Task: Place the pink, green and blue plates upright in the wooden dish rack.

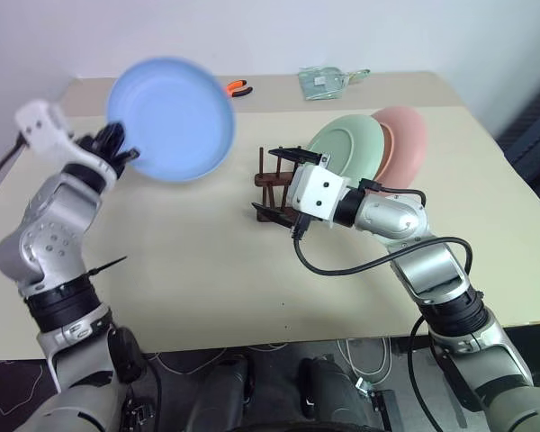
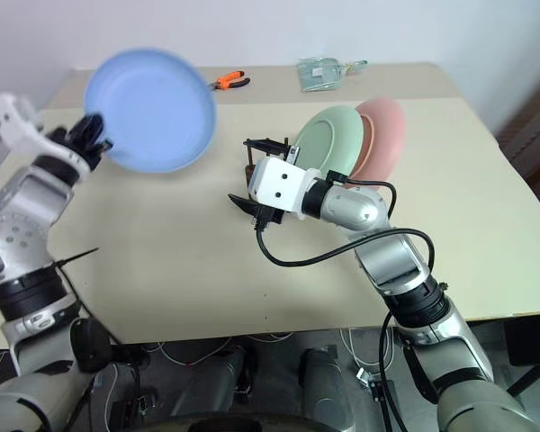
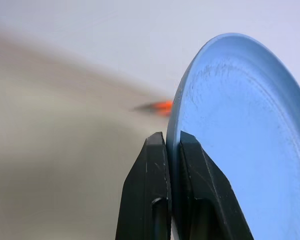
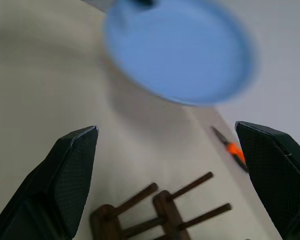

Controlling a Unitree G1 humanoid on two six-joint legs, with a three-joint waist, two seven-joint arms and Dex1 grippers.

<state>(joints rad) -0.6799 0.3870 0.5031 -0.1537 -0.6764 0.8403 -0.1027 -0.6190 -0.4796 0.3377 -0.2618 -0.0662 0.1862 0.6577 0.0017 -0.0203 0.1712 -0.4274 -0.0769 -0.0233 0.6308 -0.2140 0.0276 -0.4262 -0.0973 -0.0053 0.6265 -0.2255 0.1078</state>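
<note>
The left end effector (image 1: pixel 117 144) pinches only the rim of the round blue plate (image 1: pixel 171 119), lifted far left of the dark wooden dish rack (image 1: pixel 272 191); it could pivot or slip. The right end effector (image 1: pixel 281 184), jaws apart beside the rack, may block the slot.

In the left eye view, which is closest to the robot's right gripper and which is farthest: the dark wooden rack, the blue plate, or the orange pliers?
From the right gripper:
1. Dark brown wooden dish rack, right at the gripper, between its open fingers.
2. Round blue plate, off to the left, held up by the left gripper.
3. Orange-handled pliers, far back on the table.
</note>
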